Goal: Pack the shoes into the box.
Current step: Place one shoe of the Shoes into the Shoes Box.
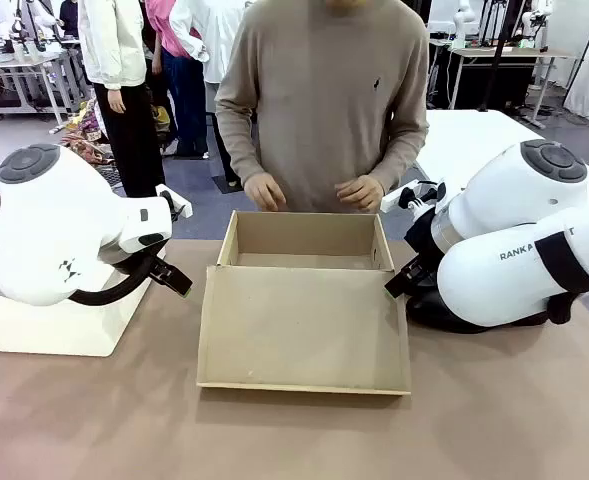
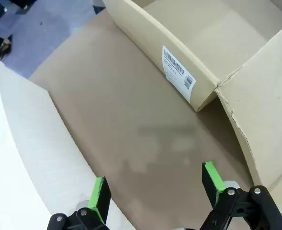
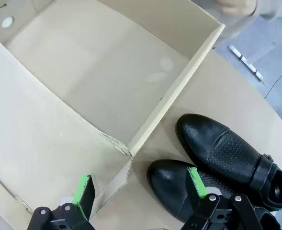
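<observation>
Start on the left. Your left end effector (image 2: 156, 188) hangs with its fingers apart and nothing in them. It is over bare desk (image 2: 131, 124), between the white bin (image 2: 21, 143) and the box (image 2: 179, 52). If you swing it right without lifting, it can bump the box's side wall and push the box out of place.

The box sits in the middle of the desk, open, with nothing inside. Its lid flap (image 1: 304, 330) lies flat on the near side. The corner where flap meets wall looks torn, and a hard knock there could rip it more.

The person's hands (image 1: 265, 192) are just past the far wall. If you reach too far, you may hit them.

The shoes (image 3: 227, 153) lie on the desk just right of the box, side by side and very close. Your right end effector (image 3: 141, 184) is above them, fingers apart, holding nothing. One finger is over the near shoe's toe and the other is over the box corner. If you go straight down, that finger can land on cardboard. The shoes look shiny, so a pinch at the toe may slip. Lifting one may also drag the other.
</observation>
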Controlling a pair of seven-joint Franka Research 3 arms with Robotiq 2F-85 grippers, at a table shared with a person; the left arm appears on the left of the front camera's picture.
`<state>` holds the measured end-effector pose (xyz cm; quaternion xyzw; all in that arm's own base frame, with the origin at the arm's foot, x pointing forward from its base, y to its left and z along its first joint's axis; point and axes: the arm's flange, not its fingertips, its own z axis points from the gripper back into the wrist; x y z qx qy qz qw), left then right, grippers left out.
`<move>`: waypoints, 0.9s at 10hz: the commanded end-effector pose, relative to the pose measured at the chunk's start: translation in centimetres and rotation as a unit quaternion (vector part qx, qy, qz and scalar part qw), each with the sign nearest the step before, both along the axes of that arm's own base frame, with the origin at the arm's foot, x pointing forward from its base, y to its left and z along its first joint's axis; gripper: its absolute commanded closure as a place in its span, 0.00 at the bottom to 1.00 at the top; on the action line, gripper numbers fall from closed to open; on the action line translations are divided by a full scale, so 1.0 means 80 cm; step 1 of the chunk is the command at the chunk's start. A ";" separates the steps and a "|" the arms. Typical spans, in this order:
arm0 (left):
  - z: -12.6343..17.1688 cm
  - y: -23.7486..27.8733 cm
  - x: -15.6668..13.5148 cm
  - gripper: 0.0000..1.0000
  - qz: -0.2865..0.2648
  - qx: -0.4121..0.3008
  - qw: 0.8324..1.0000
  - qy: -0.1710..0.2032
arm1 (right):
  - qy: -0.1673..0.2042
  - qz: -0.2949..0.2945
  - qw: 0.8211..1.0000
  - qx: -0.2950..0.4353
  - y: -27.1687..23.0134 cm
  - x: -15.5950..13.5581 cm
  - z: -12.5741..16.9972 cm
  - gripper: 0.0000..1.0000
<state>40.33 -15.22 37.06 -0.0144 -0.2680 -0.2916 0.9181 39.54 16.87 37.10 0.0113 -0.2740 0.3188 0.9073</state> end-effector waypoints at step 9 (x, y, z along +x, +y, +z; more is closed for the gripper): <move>0.000 0.000 0.000 0.00 0.000 0.000 1.000 0.000 | 0.000 0.000 1.000 0.000 0.000 0.000 0.000 0.00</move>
